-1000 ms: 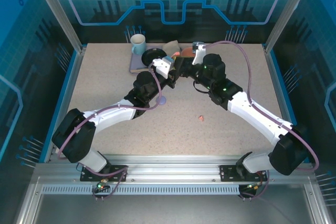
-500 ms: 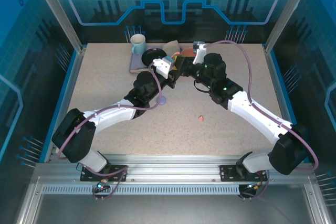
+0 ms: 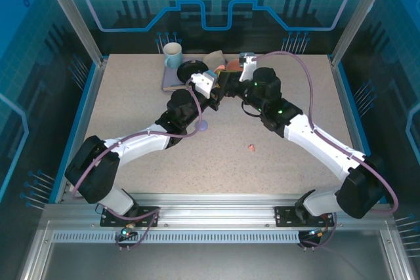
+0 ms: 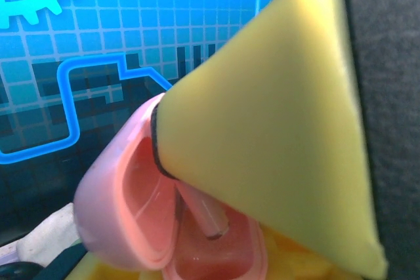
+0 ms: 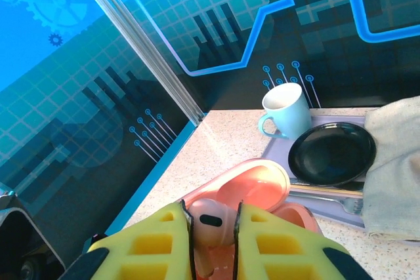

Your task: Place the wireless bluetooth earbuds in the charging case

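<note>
My right gripper [image 5: 213, 220] is shut on a salmon-pink earbud [image 5: 211, 218], with its stem pointing down. Just beyond and below it is the open pink charging case [image 5: 256, 185], lid tipped back. In the left wrist view the earbud stem [image 4: 209, 213] reaches into the case's well [image 4: 216, 257], beside the lid [image 4: 121, 201]. A yellow finger [image 4: 275, 129] of my right gripper hides much of the case, and my left gripper is shut on it. The two grippers meet at the rear middle of the table, right gripper [image 3: 230, 85] beside the left. A second pink earbud [image 3: 251, 147] lies loose on the table.
A grey tray [image 5: 357, 195] at the back holds a light-blue mug [image 5: 287, 111], a black plate [image 5: 331, 152], cutlery and a beige cloth [image 5: 394, 162]. A lavender object [image 3: 203, 124] lies under my left arm. Blue walls and metal posts ring the table [image 3: 131, 109].
My right arm has stayed in place with the earbud. The left arm and the case stay put.
</note>
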